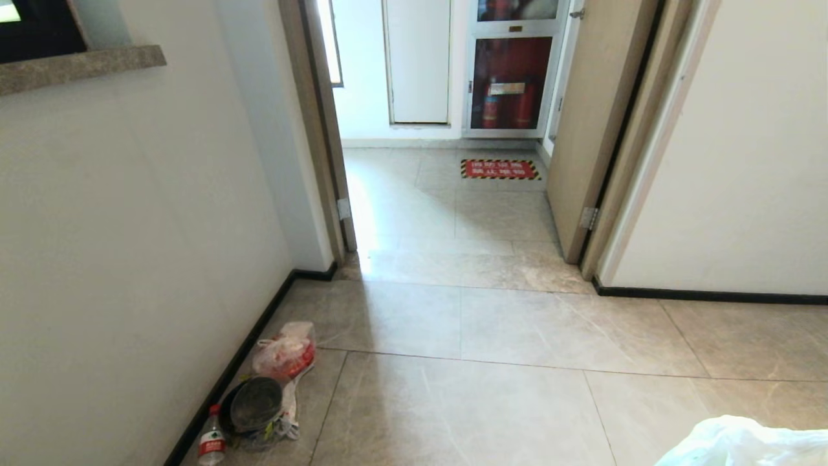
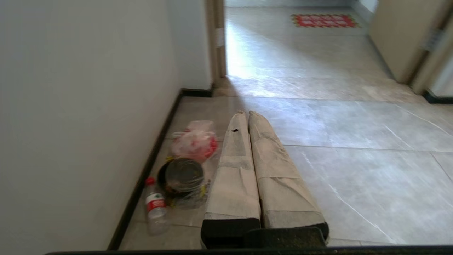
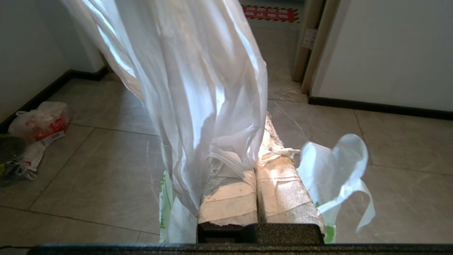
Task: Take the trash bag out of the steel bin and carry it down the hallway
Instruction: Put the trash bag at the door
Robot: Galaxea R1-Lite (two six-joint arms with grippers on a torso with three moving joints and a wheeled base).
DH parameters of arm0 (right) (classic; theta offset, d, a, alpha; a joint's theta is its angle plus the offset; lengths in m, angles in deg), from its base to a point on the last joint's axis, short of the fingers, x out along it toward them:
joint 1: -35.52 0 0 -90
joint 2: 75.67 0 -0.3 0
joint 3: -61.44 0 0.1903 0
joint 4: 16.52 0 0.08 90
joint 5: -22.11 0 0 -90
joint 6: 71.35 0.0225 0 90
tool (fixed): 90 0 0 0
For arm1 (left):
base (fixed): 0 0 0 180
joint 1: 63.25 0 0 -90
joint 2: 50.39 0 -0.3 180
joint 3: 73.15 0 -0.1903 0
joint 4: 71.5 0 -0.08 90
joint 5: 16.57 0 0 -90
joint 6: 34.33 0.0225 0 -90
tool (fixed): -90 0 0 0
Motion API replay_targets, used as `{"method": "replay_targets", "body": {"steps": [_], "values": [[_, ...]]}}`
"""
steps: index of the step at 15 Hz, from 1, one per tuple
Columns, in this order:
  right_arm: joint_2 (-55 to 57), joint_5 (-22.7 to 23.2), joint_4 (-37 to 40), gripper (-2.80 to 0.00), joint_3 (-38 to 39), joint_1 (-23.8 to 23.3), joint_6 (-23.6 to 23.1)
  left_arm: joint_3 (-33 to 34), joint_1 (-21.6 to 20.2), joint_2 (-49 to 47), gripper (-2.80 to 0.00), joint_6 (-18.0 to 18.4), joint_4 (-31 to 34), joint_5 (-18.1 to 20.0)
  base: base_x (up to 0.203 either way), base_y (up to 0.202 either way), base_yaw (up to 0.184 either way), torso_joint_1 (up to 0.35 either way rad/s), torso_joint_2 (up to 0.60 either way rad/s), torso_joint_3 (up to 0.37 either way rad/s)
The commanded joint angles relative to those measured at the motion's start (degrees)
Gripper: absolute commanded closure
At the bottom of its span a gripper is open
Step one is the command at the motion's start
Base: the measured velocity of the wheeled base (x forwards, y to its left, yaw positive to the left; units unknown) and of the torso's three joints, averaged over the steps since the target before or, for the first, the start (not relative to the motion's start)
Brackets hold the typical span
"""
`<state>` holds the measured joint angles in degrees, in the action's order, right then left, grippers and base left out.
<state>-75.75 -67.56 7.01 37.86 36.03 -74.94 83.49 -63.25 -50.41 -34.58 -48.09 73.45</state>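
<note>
We are gripping the trash bag [image 3: 198,88] in our right gripper [image 3: 263,141], its fingers clenched on the plastic, which is draping over them. In the head view only a bag corner is showing at the lower right. Our left gripper [image 2: 247,115] is pressed closed, holding nothing. The hallway [image 1: 453,336] floor is lying open toward the doorway [image 1: 446,194]; litter [image 1: 272,388] is hugging the left wall.

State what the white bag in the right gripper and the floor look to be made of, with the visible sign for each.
The trash bag: thin white plastic film, apparently; it is translucent, finely creased and hangs limp, clamped in the shut right gripper.
The floor: glossy beige-grey tile, probably polished ceramic or stone-look; thin grout lines, marbled veining and window glare near the doorway.
</note>
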Motion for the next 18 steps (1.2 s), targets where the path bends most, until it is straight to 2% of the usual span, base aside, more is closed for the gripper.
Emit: {"method": "replay_targets", "body": {"steps": [1,18], "values": [[-2.2,0.0,-0.2,0.00,0.1,0.0,0.0,0.0,0.0,-0.1,0.00,0.0,0.0,0.0,0.005,-0.016,0.075,0.002,0.00,0.002],[-2.2,-0.1,0.1,0.00,0.0,0.0,0.0,0.0,0.0,-0.1,0.00,0.0,0.0,-0.1,0.001,-0.009,0.169,0.002,0.00,0.002]]}}
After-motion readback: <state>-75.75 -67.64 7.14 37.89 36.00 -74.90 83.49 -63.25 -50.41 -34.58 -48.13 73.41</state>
